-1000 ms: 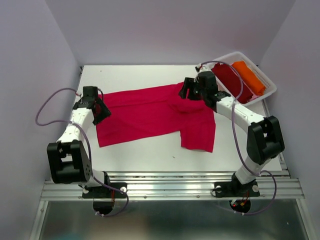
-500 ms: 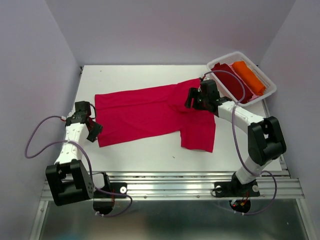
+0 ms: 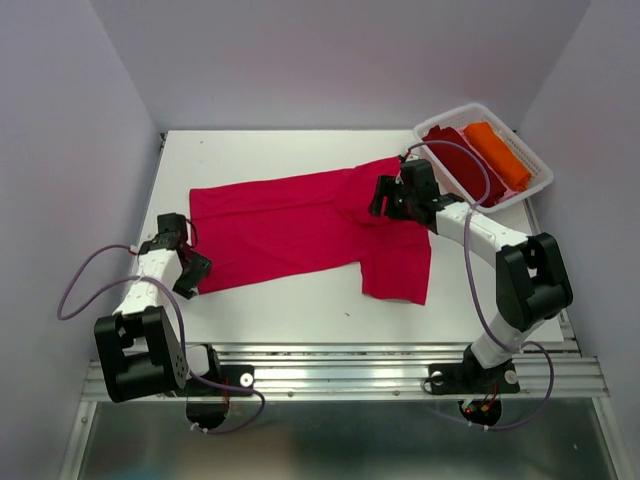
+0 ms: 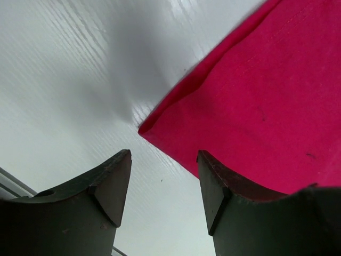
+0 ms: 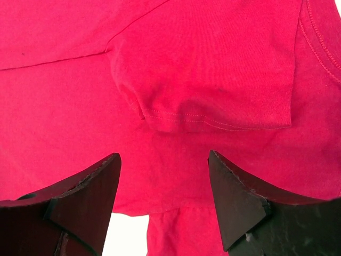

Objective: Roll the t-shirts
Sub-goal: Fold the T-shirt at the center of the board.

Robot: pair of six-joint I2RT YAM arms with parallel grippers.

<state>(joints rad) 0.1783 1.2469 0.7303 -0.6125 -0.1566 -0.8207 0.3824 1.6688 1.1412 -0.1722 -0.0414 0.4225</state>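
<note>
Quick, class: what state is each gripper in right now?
Left gripper: open, empty, at a corner of the tee.
Right gripper: open, empty, over the tee.

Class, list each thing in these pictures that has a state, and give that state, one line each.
Red t-shirt, spread flat on the table, not rolled.
Left hand, open, empty, at the t-shirt's corner.
Right hand, open, empty, above the t-shirt.
Basket, upright, holding two shirts.
Maroon shirt, bundled in the basket.
Orange shirt, bundled in the basket.
</note>
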